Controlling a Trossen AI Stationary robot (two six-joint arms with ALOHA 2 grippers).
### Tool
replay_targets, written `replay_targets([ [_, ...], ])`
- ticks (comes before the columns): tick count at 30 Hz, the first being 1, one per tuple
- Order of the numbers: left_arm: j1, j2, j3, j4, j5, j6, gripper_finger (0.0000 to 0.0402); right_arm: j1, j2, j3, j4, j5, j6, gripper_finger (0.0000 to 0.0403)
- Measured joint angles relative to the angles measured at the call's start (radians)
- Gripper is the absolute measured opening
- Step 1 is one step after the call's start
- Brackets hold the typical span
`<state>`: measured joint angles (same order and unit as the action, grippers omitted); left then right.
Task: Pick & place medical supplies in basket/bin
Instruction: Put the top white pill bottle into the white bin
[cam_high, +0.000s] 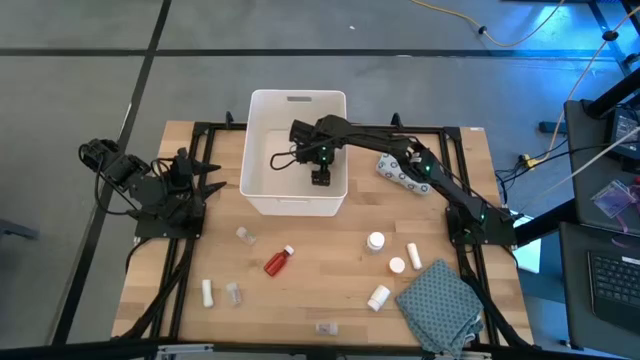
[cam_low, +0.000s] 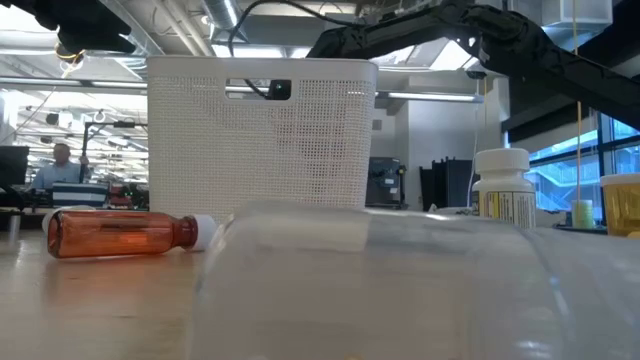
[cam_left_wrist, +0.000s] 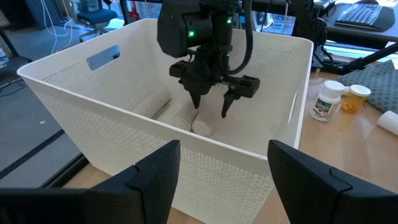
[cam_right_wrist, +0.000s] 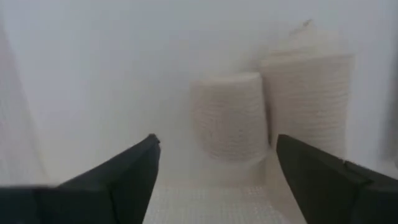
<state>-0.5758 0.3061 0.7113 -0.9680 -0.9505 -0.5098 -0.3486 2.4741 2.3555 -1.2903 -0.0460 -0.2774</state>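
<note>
The white bin (cam_high: 262, 120) stands at the table's far middle. My right gripper (cam_high: 320, 180) hangs open inside it, fingers pointing down, above white cylinders (cam_left_wrist: 200, 126) lying on the bin's floor (cam_right_wrist: 231, 115). It holds nothing. My left gripper (cam_high: 215, 176) waits open at the bin's left, well above the table (cam_left_wrist: 221, 168). On the table lie a red bottle (cam_high: 279, 261), clear vials (cam_high: 245, 235), a white tube (cam_high: 207, 292), white bottles (cam_high: 376, 241) and a blue-dotted pack (cam_high: 402, 172) by the bin's right wall.
A grey-teal patterned cloth (cam_high: 440, 305) lies at the near right corner. In the low view a clear vial (cam_low: 400, 290) fills the foreground, with the red bottle (cam_low: 120, 232) to its left and a labelled white bottle (cam_low: 503, 190) to its right. A person sits far off in the room.
</note>
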Motion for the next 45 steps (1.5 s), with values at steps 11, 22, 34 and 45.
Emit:
replay_targets([
  [11,0.0,0.0,0.0,0.001,-0.001,0.0,0.0235,0.031,-0.17,0.0,0.12,0.003,0.038,0.0321],
  [22,0.0,0.0,0.0,0.001,-0.001,0.0,0.0235,0.127,-0.342,0.0,0.041,0.002,0.127,0.0321],
  [34,0.0,0.0,0.0,0.001,-0.009,0.0,0.0235,0.332,-0.482,0.0,-0.093,0.0,0.285,0.0321],
  [45,0.0,0.0,0.0,0.001,-0.007,-0.001,0.0235,0.631,-0.549,-0.045,-0.253,0.082,0.533,0.0321],
])
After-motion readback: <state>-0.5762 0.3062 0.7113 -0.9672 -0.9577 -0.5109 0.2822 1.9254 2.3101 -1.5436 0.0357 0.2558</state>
